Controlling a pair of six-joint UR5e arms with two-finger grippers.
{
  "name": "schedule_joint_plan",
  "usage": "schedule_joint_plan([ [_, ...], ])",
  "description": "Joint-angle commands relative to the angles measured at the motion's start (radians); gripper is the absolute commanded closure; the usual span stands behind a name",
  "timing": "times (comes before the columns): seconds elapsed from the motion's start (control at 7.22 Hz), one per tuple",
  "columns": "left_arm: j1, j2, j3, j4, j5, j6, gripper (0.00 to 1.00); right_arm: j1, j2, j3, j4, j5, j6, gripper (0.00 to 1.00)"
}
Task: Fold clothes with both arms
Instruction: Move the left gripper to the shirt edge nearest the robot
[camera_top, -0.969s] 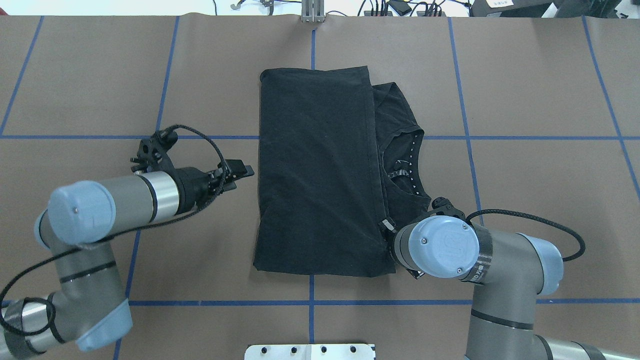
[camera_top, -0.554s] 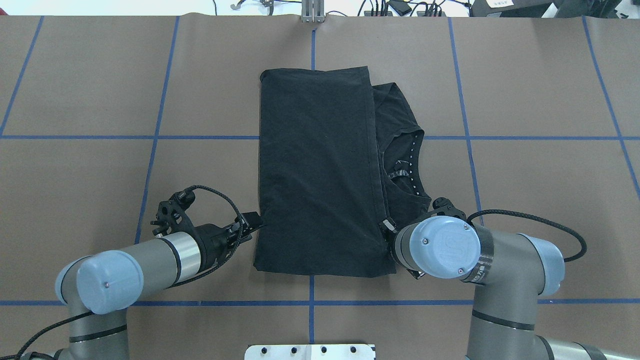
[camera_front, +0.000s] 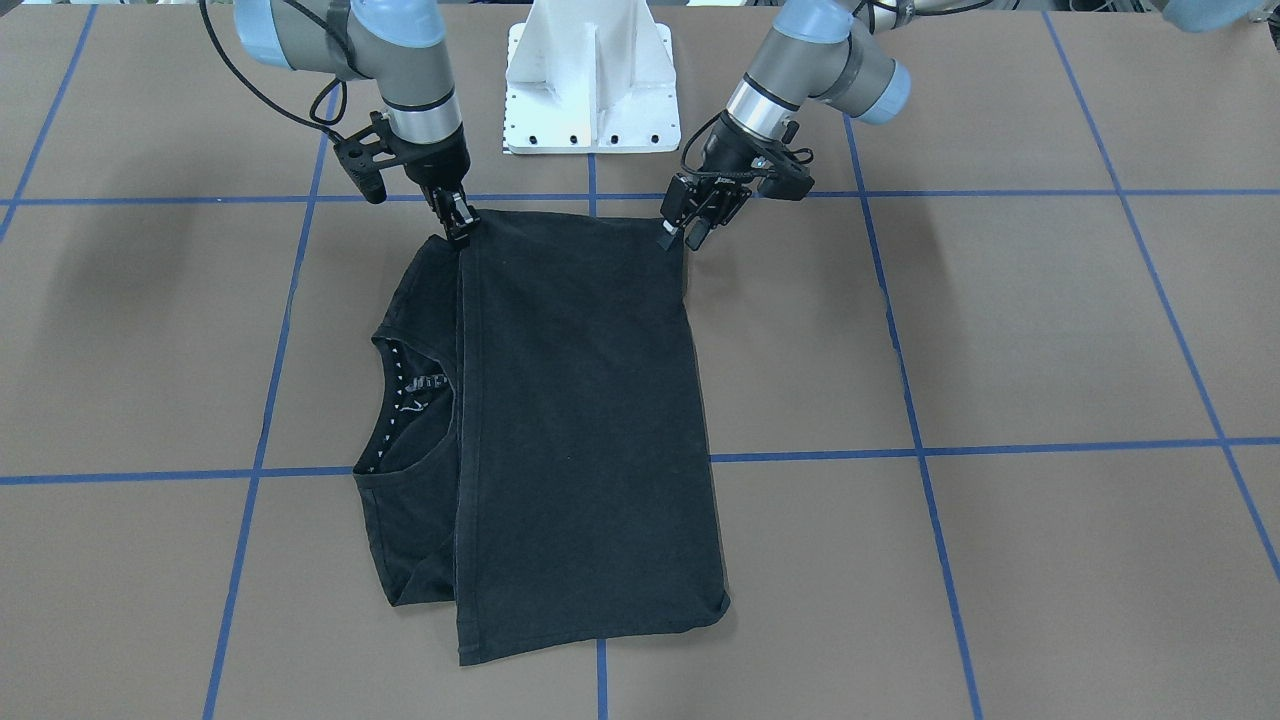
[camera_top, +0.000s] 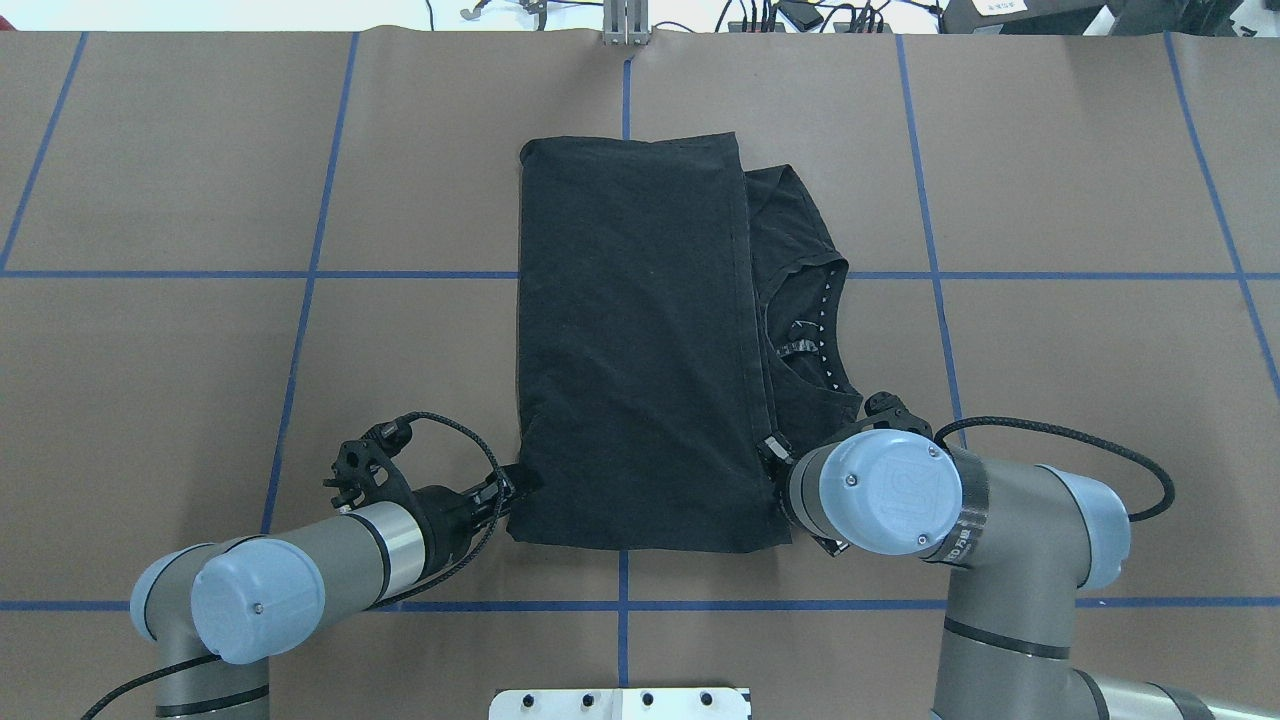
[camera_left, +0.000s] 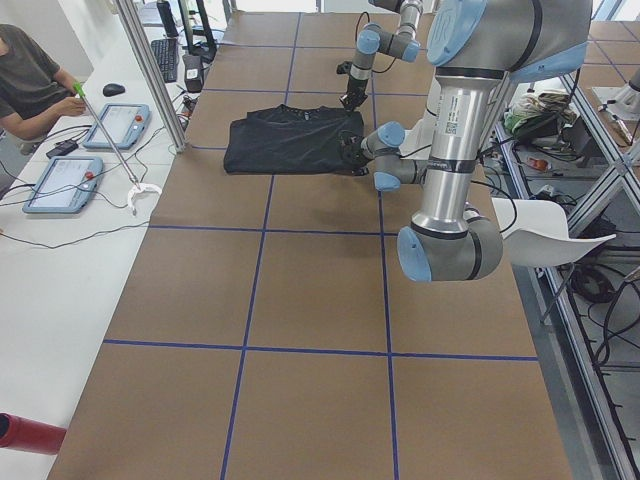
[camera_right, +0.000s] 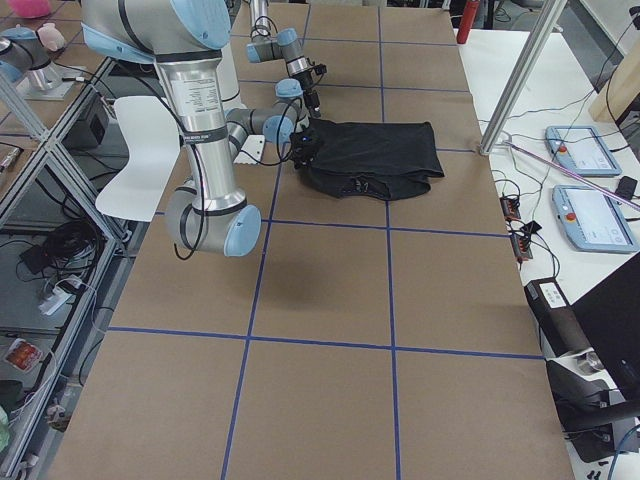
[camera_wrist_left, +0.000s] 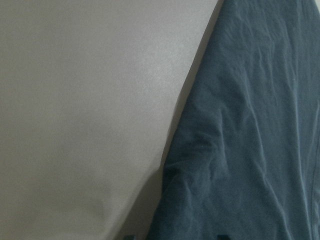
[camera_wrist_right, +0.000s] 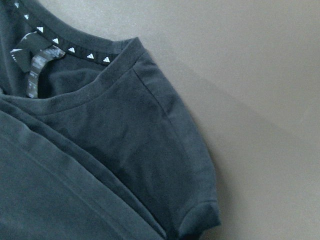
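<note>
T-shirt (camera_top: 630, 340): folded lengthwise, flat mid-table (camera_top: 200, 380), collar toward 3 o'clock seen from overhead.
Left gripper (camera_front: 682, 238): fingers spread at the shirt's 7 o'clock corner.
Right gripper (camera_front: 458, 232): clamped on the 5 o'clock corner.

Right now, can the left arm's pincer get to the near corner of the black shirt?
Probably yes. The left pincer sits right at the T-shirt's corner nearest the robot, with only bare table beside it and nothing in between.
</note>
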Motion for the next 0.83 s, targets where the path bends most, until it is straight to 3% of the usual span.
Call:
schedule_joint_plan([
  [0.0,0.014,-0.003,-0.003,0.009,0.0,0.0,0.44,0.0,0.0,0.005,0.0,0.0,0.001,1.0],
  [0.42,0.018,0.0,-0.001,0.009,0.0,0.0,0.99,0.0,0.0,0.007,0.0,0.0,0.001,1.0],
  [0.69,0.02,0.003,-0.015,0.009,-0.003,-0.003,1.0,0.005,0.0,0.01,-0.002,0.0,0.0,1.0],
])
